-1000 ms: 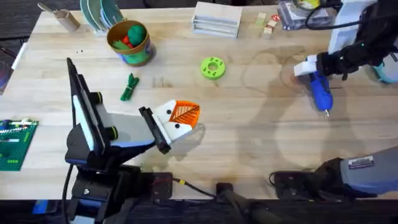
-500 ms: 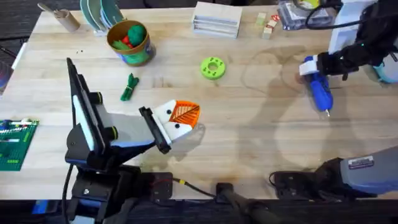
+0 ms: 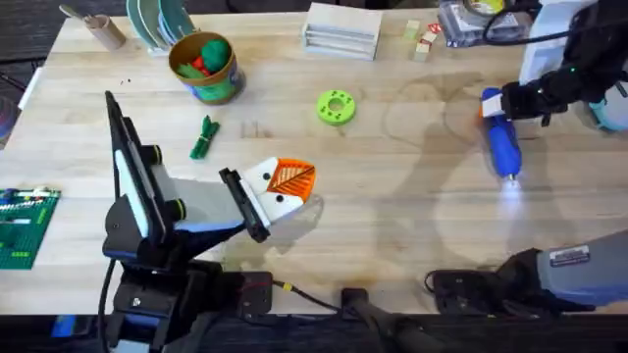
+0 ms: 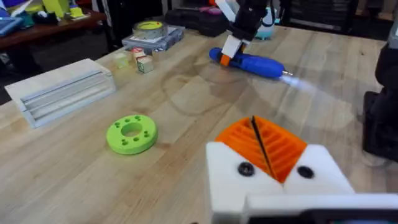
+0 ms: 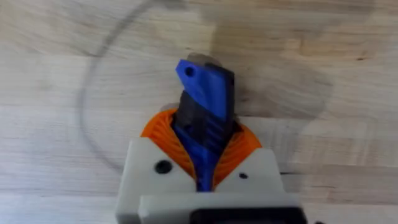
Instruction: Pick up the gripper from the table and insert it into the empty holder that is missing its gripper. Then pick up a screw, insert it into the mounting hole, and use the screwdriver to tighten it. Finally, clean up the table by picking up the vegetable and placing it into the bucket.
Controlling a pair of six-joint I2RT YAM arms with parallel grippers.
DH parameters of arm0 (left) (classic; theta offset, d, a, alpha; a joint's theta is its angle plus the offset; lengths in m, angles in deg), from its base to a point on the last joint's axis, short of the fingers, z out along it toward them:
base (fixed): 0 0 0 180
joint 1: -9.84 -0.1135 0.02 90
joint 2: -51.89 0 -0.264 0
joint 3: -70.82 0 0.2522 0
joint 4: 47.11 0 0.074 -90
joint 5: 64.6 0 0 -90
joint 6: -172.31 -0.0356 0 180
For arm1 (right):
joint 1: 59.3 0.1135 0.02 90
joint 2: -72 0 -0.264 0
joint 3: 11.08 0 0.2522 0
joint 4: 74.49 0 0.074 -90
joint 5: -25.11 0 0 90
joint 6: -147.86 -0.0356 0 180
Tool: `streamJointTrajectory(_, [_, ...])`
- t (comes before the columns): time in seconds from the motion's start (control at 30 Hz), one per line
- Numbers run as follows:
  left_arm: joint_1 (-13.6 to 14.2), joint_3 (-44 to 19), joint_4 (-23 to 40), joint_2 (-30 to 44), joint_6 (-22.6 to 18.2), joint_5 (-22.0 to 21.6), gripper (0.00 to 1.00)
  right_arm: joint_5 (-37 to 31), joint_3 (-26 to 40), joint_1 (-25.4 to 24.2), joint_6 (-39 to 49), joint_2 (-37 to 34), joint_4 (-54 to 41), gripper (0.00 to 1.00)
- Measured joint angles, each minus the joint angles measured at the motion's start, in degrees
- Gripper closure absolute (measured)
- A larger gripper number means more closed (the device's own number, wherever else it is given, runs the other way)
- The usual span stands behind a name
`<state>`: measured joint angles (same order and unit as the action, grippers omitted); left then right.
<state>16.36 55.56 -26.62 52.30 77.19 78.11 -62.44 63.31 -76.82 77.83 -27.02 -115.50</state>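
Blue screwdriver (image 3: 502,144) pinched in right fingers (image 5: 205,155); left fingers (image 4: 264,146) pressed together.

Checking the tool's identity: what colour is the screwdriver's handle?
Bright blue. The screwdriver, held in the right gripper, shows best in the left wrist view.

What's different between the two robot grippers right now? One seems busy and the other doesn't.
The right gripper is shut on the blue screwdriver, gripping it by the handle end. The left gripper holds nothing, its orange pads pressed together. The right gripper is at the table's far right; the left gripper sits nearer the middle, not far from the green ring. Both have white fingers with orange ribbed pads.
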Motion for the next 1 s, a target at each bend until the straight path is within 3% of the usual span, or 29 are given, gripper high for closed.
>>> streamJointTrajectory(0.23, [0.0, 0.0, 0.0, 0.0, 0.0, 0.0, 0.997, 0.2, 1.3, 0.1, -0.1, -0.4, -3.4, 0.98])
streamJointTrajectory(0.77, [0.0, 0.0, 0.0, 0.0, 0.0, 0.0, 0.997, 0.6, 11.5, 0.2, -2.6, -0.7, -7.7, 0.972])
streamJointTrajectory(1.0, [0.0, 0.0, 0.0, 0.0, 0.0, 0.0, 0.997, 0.8, 13.7, 0.2, -5.2, 8.5, -6.4, 0.972])
